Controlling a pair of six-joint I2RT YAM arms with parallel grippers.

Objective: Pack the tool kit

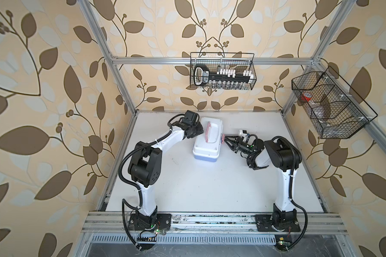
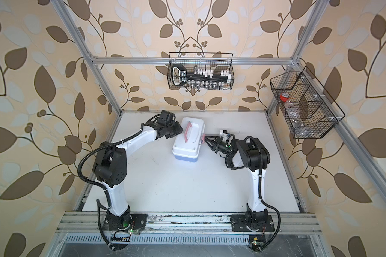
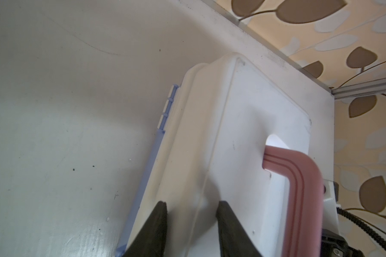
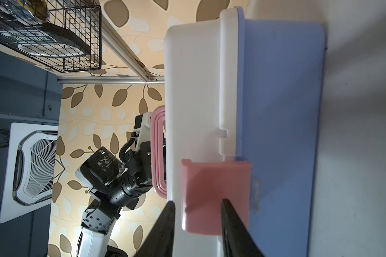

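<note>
The tool kit [image 1: 206, 144] sits on the white table [image 1: 210, 189], toward the back wall and slightly left of centre, between my two arms. Its white lid [image 4: 194, 89] is down on the light blue base [image 4: 276, 111], with the pinkish handle [image 1: 208, 133] running along the top. The pink latch [image 4: 214, 189] lies across the seam on the side facing the right arm.

The right gripper [image 4: 198, 201] is at that latch. In the right wrist view one finger is on the lid side and the other crosses the latch's face, with a narrow gap between them. I cannot tell whether they are actually pinching the latch or only bracketing it.

On the opposite long side, the left gripper [image 3: 193, 204] has its two fingertips [image 3: 162, 207] spread apart against the rounded shoulder of the lid — released, holding nothing, tips just at the plastic.

Beyond the table, a wire basket [image 1: 223, 89] hangs on the rear rail with a black socket holder [image 1: 210, 76] inside. A second mesh basket [image 1: 330, 106] hangs on the right rail — its contents are too blurred to name.
</note>
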